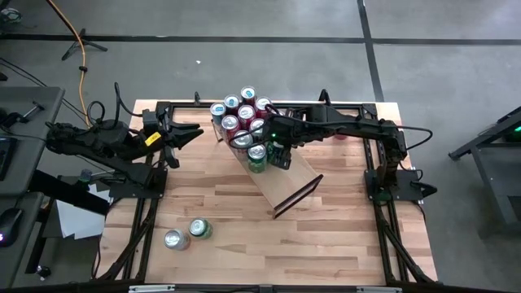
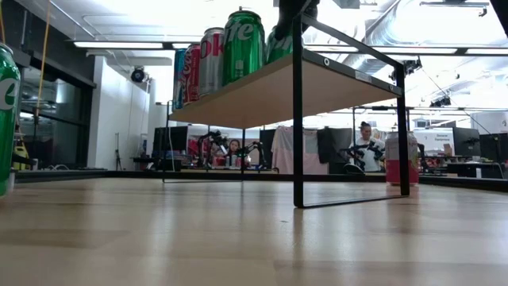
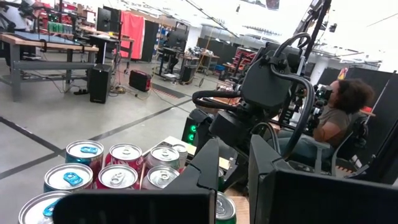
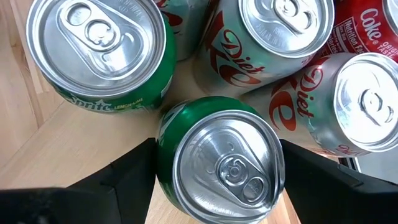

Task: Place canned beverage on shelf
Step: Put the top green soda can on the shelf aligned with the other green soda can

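The shelf point(image 1: 289, 175) is a pale-wood plank on a thin black frame, lying slantwise at mid-table; the low view shows it from the side point(image 2: 262, 91). Several cans point(image 1: 242, 114) stand in a cluster on its far-left end. My right gripper point(image 1: 277, 155) is over the shelf beside this cluster, part open around a green can point(image 4: 221, 162). A Sprite can point(image 4: 99, 50) and Diet Coke cans point(image 4: 267, 37) stand close around it. My left gripper point(image 1: 191, 134) waits open and empty at the table's far left, pointing toward the cluster. My right gripper straddles the green can at its side wall near the top point(image 4: 163, 146), one finger point(image 4: 134, 171) on each opposite side. The fingers come from above, pointing down. The can stands upright. I cannot tell whether its base rests on the plank.
Two loose cans, one silver point(image 1: 175, 238) and one green point(image 1: 199, 229), stand near the table's near-left corner; the green one shows at the low view's left edge point(image 2: 6, 119). The shelf's near-right half is bare plank. A reddish container point(image 2: 401, 163) stands at the far right.
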